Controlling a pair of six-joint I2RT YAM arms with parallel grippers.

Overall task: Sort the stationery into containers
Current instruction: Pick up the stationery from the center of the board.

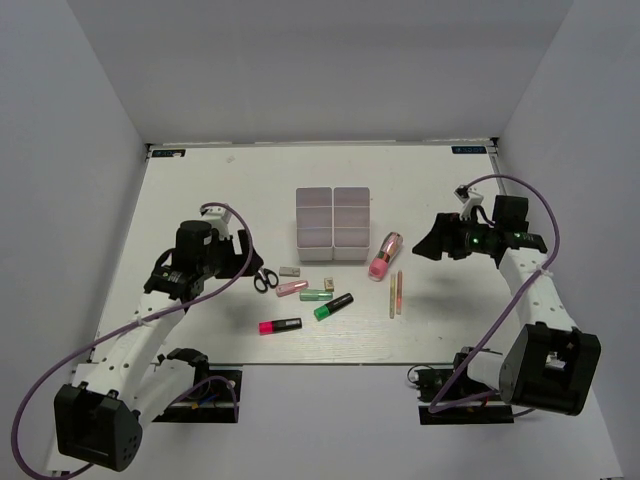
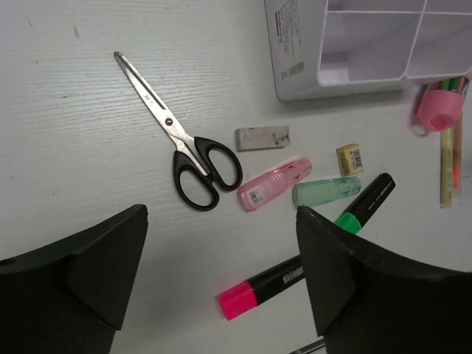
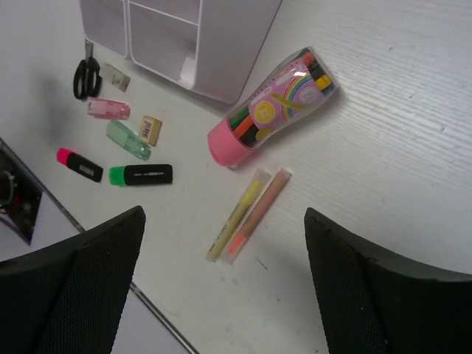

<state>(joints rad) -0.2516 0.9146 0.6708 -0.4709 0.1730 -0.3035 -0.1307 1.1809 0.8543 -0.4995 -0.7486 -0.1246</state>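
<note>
Found the left hand (image 2: 221,214) spread wide, gripping nothing, raised well above the surface (image 1: 190,190). Saw the black-handled scissors (image 2: 179,136) just ahead of it, shut and flat, blades pointing away to the left. Noted a grey eraser (image 2: 262,138) beside the scissor loops and a small yellow eraser (image 2: 349,159) further right. Spotted a pink pastel marker (image 2: 273,184) and a green pastel marker (image 2: 326,191) end to end below the erasers. Made out a green highlighter (image 2: 366,203) and a pink highlighter (image 2: 265,286) nearest the right finger, the pink one partly hidden behind it.

Found the right hand (image 3: 224,214) equally wide apart and empty, raised above the right part of the surface. Saw the two thin sticks (image 3: 237,212) directly ahead between its fingers, side by side with a narrow gap. Noted the fat pink tube (image 3: 273,107) beyond them, on its side, its pink cap near the stick ends and its far end pointing away from the bins (image 3: 236,51).

Saw the bins mid-surface, two columns of square cells, nothing visible in the cells in view. Noted all the stationery lying outside them.

Took in a white, faintly grained surface, rectangular, enclosed by plain grey walls (image 1: 320,70). Noted translucent white plastic on the bins, clear plastic on the tube, matte black hand fingers.
</note>
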